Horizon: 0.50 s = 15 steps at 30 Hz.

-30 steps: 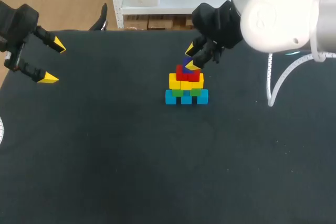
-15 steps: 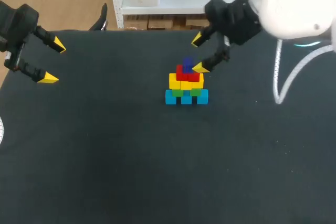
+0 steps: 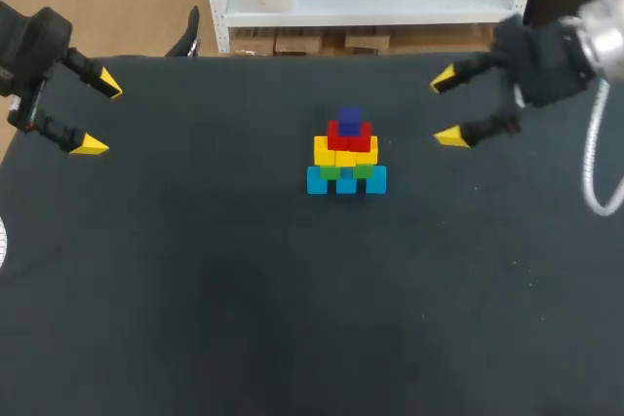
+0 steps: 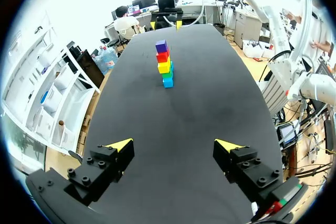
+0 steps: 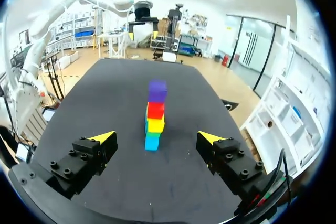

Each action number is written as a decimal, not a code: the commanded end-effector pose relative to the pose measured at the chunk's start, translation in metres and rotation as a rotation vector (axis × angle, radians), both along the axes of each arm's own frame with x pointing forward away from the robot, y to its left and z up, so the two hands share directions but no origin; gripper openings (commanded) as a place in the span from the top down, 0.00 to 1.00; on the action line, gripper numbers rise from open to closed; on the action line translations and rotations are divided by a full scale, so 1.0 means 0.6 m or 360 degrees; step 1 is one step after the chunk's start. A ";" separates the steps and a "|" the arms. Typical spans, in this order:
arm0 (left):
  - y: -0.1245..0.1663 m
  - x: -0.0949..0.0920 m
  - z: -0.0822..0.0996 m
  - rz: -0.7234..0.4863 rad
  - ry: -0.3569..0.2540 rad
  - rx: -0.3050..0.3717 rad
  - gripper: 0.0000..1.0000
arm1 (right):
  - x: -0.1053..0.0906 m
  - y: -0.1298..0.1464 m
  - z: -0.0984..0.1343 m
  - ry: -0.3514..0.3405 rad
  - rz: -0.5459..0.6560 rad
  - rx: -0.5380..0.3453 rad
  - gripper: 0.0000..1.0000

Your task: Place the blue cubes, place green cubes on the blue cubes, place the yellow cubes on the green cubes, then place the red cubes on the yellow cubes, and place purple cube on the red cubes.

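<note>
Looking down on the finished tower (image 3: 346,155) of cubes mid-table, with both grippers open and empty.
I see blue cubes (image 3: 346,181) side by side on the black table (image 3: 195,289) as the base. Green cubes (image 3: 332,170) sit on them, yellow cubes (image 3: 345,151) form a wider row above, red cubes (image 3: 349,134) rest on that, and one purple cube (image 3: 349,119) sits at the very top — each tier level. My left gripper (image 3: 100,116) hangs over the table's far left edge, fingers spread wide, well apart from the tower. My right gripper (image 3: 448,107) hangs off to the tower's right, likewise spread wide and holding nothing. In either wrist view the tower stands ahead of the fingers — a narrow column of colours, purple uppermost.
</note>
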<state>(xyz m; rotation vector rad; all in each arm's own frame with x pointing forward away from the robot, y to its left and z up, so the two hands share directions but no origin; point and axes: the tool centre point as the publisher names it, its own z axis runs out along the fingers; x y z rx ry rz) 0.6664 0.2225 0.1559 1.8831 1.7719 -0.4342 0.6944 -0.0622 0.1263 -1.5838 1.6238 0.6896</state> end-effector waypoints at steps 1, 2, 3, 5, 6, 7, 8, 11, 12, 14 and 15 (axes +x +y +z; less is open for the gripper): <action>0.000 0.001 -0.001 -0.0001 -0.0002 0.0001 0.00 | -0.025 -0.045 0.006 -0.0029 -0.0019 0.0082 0.00; 0.000 0.001 -0.001 -0.0001 -0.0002 0.0001 0.00 | -0.025 -0.054 0.005 -0.0029 -0.0022 0.0089 0.00; 0.000 0.001 -0.001 -0.0001 -0.0002 0.0001 0.00 | -0.026 -0.062 0.004 -0.0029 -0.0021 0.0089 0.00; 0.000 0.001 -0.001 -0.0001 -0.0002 0.0001 0.00 | -0.029 -0.074 0.001 -0.0033 0.0003 0.0063 0.00; 0.000 0.001 -0.001 -0.0001 -0.0002 0.0001 0.00 | -0.029 -0.079 0.000 -0.0028 0.0027 0.0065 0.00; 0.000 0.001 -0.001 -0.0001 -0.0002 0.0001 0.00 | -0.030 -0.084 -0.001 -0.0032 0.0046 0.0083 0.00; 0.000 0.001 -0.001 -0.0001 -0.0002 0.0001 0.00 | -0.032 -0.089 -0.003 -0.0033 0.0066 0.0086 0.00; 0.000 0.001 -0.001 -0.0001 -0.0002 0.0001 0.00 | -0.034 -0.107 -0.008 -0.0047 0.0142 0.0094 0.00; 0.000 0.001 -0.001 -0.0001 -0.0002 0.0001 0.00 | -0.036 -0.114 -0.010 -0.0050 0.0155 0.0103 0.00; 0.000 0.001 -0.001 -0.0001 -0.0002 0.0001 0.00 | -0.037 -0.126 -0.011 -0.0064 0.0188 0.0103 0.00; 0.000 0.001 -0.001 -0.0001 -0.0002 0.0001 0.00 | -0.037 -0.132 -0.013 -0.0058 0.0204 0.0101 0.00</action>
